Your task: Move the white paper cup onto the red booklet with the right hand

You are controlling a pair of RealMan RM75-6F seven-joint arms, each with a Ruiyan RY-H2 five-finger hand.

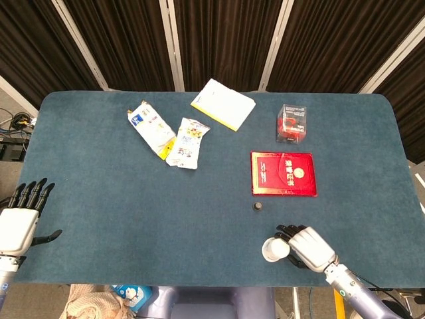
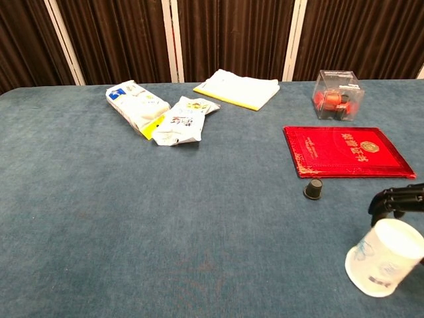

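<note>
The white paper cup [image 1: 272, 250] sits near the table's front edge, right of centre; in the chest view the white paper cup [image 2: 384, 265] leans to the right. My right hand [image 1: 307, 247] is against its right side, dark fingers [image 2: 396, 198] curled around its far side and gripping it. The red booklet [image 1: 283, 173] lies flat beyond the cup, and the red booklet [image 2: 348, 151] has nothing on it. My left hand [image 1: 16, 226] hovers off the table's left front corner, fingers spread, holding nothing.
A small black cap [image 1: 257, 207] stands between cup and booklet. A clear box [image 1: 291, 123] with red contents sits behind the booklet. Two snack packets [image 1: 151, 127] [image 1: 188, 142] and a white-and-yellow notebook [image 1: 224, 104] lie at the back of the blue table [image 1: 119, 199].
</note>
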